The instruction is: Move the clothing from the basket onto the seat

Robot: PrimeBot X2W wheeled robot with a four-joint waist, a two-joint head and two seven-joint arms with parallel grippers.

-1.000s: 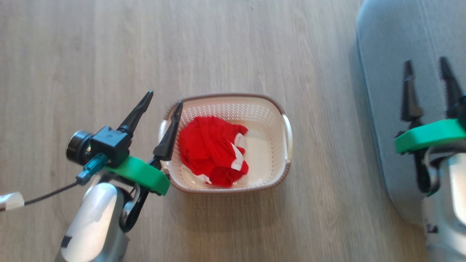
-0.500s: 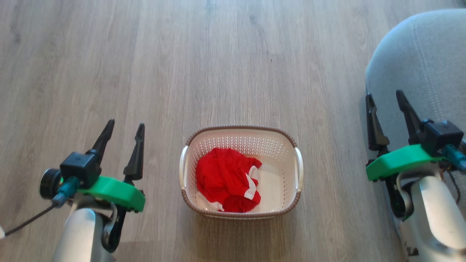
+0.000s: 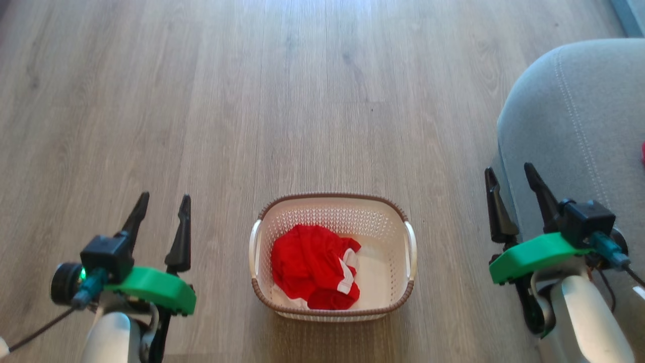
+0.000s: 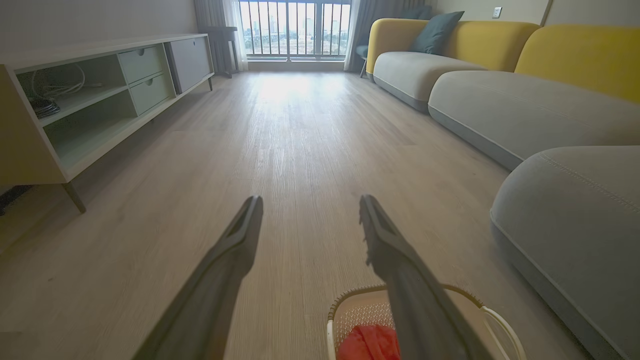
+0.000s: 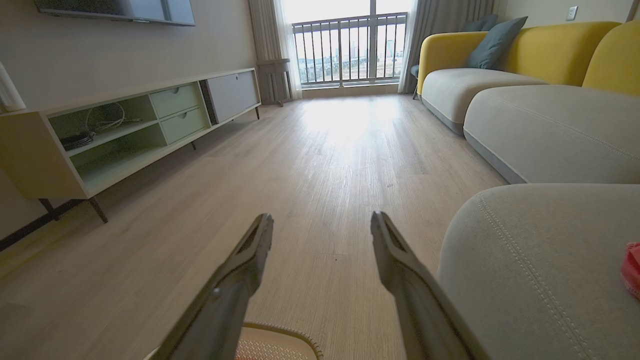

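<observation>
Pale wood floor (image 3: pixel 302 101), with the basket (image 3: pixel 332 195) set down near the grey seat (image 3: pixel 579 126).
Red clothing (image 3: pixel 307 264) lies bunched in the basket's left half. Both the left gripper (image 3: pixel 165 197) and the right gripper (image 3: pixel 508 170) hang to either side with fingers spread, empty. Best to drop straight onto the heap's crest and pinch deep, gathering every fold. A red scrap (image 5: pixel 631 265) on the seat is cut off at the edge, and whatever lies beneath the heap is hidden.

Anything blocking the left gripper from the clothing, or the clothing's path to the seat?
Nothing visible does. Between the left gripper and the clothing lie only bare floor and the wall of the basket; bare floor separates it from the seat.
</observation>
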